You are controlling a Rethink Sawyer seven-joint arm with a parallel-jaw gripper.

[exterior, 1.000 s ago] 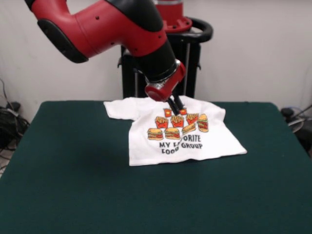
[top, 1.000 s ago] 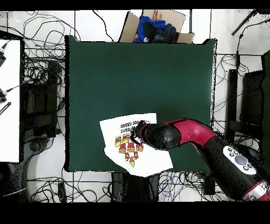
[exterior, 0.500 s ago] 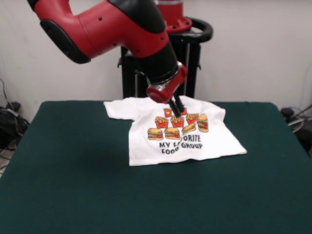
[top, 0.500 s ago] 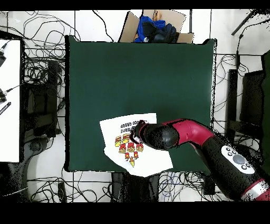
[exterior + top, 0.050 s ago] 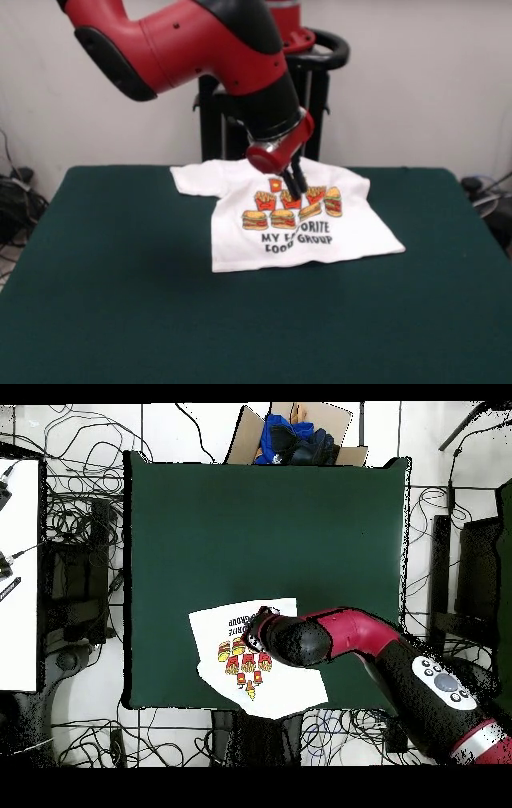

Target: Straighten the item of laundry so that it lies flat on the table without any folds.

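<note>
The item of laundry [image 5: 240, 236] is a small white T-shirt printed with burgers, fries and black text. It lies front-up on the dark green table [image 5: 120, 280], near the robot's edge. A raised crease runs down through the lettering and hides some letters, and its left sleeve sticks out sideways. My gripper [image 5: 295, 190] points down at the printed chest, at the top of that crease; whether it touches or pinches the cloth does not show. In the overhead view the arm covers the right part of the item of laundry [image 5: 212, 630], with the gripper [image 5: 259, 626] over the print.
A cardboard box [image 5: 295, 432] holding blue cloth sits past the table's [image 5: 260, 514] far edge in the overhead view. Cables cover the floor all round. A white desk [image 5: 18, 574] stands at the left. A black stand [image 5: 320, 96] rises behind the table.
The gripper has shifted slightly to the right and toward the camera in the front view, over the print. The shirt's outline has not moved.
</note>
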